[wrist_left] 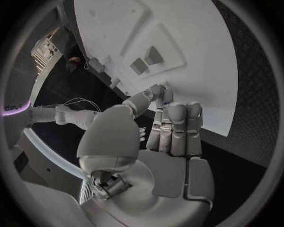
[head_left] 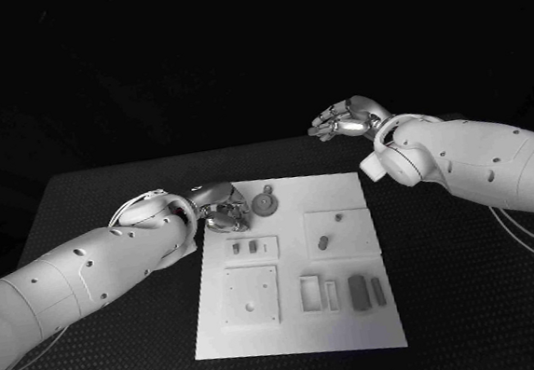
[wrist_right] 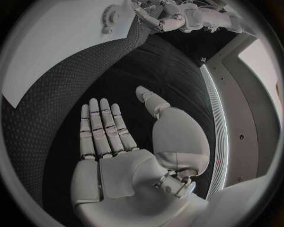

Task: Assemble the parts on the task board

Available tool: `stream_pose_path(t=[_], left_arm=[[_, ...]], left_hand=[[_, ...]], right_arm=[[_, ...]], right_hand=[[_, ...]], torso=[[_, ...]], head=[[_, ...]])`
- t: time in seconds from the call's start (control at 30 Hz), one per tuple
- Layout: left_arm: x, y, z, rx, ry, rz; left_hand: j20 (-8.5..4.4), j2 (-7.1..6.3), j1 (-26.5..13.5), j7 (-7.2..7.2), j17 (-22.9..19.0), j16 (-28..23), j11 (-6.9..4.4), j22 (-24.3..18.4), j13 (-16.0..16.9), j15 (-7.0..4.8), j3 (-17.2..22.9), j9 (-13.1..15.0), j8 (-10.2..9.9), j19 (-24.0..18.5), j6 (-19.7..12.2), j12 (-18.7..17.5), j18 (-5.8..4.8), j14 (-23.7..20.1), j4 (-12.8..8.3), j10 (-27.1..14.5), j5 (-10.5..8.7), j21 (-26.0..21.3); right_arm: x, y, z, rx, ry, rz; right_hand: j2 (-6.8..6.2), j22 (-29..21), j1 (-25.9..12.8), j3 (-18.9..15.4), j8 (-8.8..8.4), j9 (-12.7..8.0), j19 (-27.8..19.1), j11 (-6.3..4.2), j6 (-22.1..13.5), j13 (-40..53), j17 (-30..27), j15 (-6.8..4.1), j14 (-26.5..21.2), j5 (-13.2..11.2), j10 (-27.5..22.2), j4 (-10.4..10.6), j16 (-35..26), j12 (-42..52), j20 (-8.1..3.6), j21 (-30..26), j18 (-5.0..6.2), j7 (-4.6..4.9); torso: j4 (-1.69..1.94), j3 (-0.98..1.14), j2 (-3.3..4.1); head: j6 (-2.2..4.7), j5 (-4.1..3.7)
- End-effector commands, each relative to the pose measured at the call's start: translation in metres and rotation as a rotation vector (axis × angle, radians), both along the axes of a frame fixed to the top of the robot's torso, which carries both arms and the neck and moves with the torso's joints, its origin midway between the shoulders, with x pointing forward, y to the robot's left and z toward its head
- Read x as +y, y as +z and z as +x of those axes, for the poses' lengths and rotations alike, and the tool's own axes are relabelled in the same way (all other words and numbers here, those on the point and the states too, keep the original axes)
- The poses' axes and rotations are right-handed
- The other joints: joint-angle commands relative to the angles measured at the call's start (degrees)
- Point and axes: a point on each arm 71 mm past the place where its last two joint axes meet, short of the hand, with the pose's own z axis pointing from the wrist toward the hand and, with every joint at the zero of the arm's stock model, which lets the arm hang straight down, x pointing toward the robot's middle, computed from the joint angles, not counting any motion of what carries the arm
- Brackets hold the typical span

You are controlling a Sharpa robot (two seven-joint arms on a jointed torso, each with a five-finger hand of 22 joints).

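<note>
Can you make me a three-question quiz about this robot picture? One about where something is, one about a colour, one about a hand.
1. Where is the round part?
A beside the left hand
B in a box
C on the floor
2. What colour is the task board?
A black
B white
C red
3. The right hand is
A holding a part
B pressing the board
C open and empty

1 A: it lies at the board's far end by that hand.
2 B: it is white.
3 C: its fingers are apart, holding nothing.
</note>
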Motion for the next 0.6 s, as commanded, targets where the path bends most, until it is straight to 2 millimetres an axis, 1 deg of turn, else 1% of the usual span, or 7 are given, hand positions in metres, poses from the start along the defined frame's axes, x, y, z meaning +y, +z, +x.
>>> stream_pose_path(t=[0.03, 0.13, 0.37, 0.47, 0.6], left_arm=[[-0.0070, -0.0050, -0.0048, 0.029, -0.031, 0.014], [-0.0065, -0.0060, -0.0053, 0.039, -0.034, 0.019], [-0.0037, -0.0075, -0.0051, 0.048, -0.027, 0.030], [-0.0038, -0.0074, -0.0051, 0.045, -0.027, 0.029], [-0.0042, -0.0077, -0.0055, 0.040, -0.032, 0.039]], left_hand=[[-3.31, 0.61, 0.1, -0.01, -0.1, -0.2, 0.00, -0.1, 0.1, -0.06, 0.2, 0.1, 0.2, 0.1, 0.3, 0.3, 1.30, 0.4, 0.1, 0.5, 0.12, 0.1], [-3.34, 0.60, 0.1, -0.02, -0.1, -0.2, -0.08, -0.1, 0.2, -0.14, 0.2, 0.1, 0.2, 0.2, 0.4, 0.4, 1.31, 0.4, 0.0, 0.8, 0.09, 0.1], [-3.41, 0.48, 0.0, 0.01, -0.2, -0.2, -0.38, -0.1, 0.4, -0.41, 0.1, 0.1, 0.2, 0.1, 0.3, 0.6, 1.25, 0.4, -0.2, 1.6, 0.28, 0.1], [-3.52, 0.41, 0.0, 0.06, -0.2, -0.1, -0.94, -0.1, 0.8, -0.94, 0.0, 0.0, 0.1, -0.2, 0.2, 1.5, 1.09, 0.2, -0.2, 3.1, 0.27, 0.2], [-3.56, 0.33, 0.0, 0.06, -0.2, 0.0, -1.01, -0.1, 0.9, -1.01, 0.0, 0.0, 0.1, -0.2, 0.2, 1.6, 1.07, 0.1, -0.3, 3.2, 0.28, 0.2]], right_arm=[[0.0015, 0.0004, -0.0002, -0.004, 0.012, 0.003], [0.0010, 0.0004, -0.0002, -0.004, 0.011, 0.003], [0.0006, 0.0004, -0.0003, -0.003, 0.011, 0.003], [0.0005, 0.0004, -0.0002, -0.003, 0.011, 0.002], [0.0009, 0.0003, -0.0002, -0.003, 0.012, 0.003]], right_hand=[[0.26, 0.1, 0.0, -0.4, 0.23, -0.1, -0.2, 0.03, -0.5, -0.1, -0.1, -0.12, -0.4, 0.3, 0.1, 0.0, 0.2, -0.3, 0.16, -0.2, -0.29, 1.43], [0.25, 0.1, 0.0, -0.4, 0.23, -0.1, -0.2, 0.03, -0.5, -0.1, -0.1, -0.12, -0.4, 0.3, 0.1, 0.0, 0.2, -0.3, 0.16, -0.2, -0.29, 1.43], [0.26, 0.1, 0.0, -0.4, 0.24, -0.1, -0.2, 0.03, -0.5, -0.1, -0.1, -0.12, -0.4, 0.4, 0.1, 0.0, 0.2, -0.3, 0.17, -0.2, -0.29, 1.43], [0.26, 0.1, 0.0, -0.4, 0.24, -0.1, -0.2, 0.03, -0.5, -0.1, -0.1, -0.12, -0.4, 0.4, 0.1, 0.0, 0.2, -0.3, 0.17, -0.2, -0.29, 1.43], [0.27, 0.1, 0.0, -0.4, 0.24, -0.1, -0.2, 0.03, -0.5, -0.1, -0.1, -0.12, -0.4, 0.4, 0.1, 0.0, 0.2, -0.3, 0.17, -0.3, -0.29, 1.43]], torso=[[-0.04, 0.03, 0.01], [-0.04, 0.06, 0.01], [0.03, 0.03, 0.01], [0.03, 0.02, 0.00], [0.02, 0.01, 0.01]], head=[[-0.03, -0.05], [-0.05, -0.02], [-0.12, -0.12], [-0.15, -0.13], [-0.19, -0.15]])
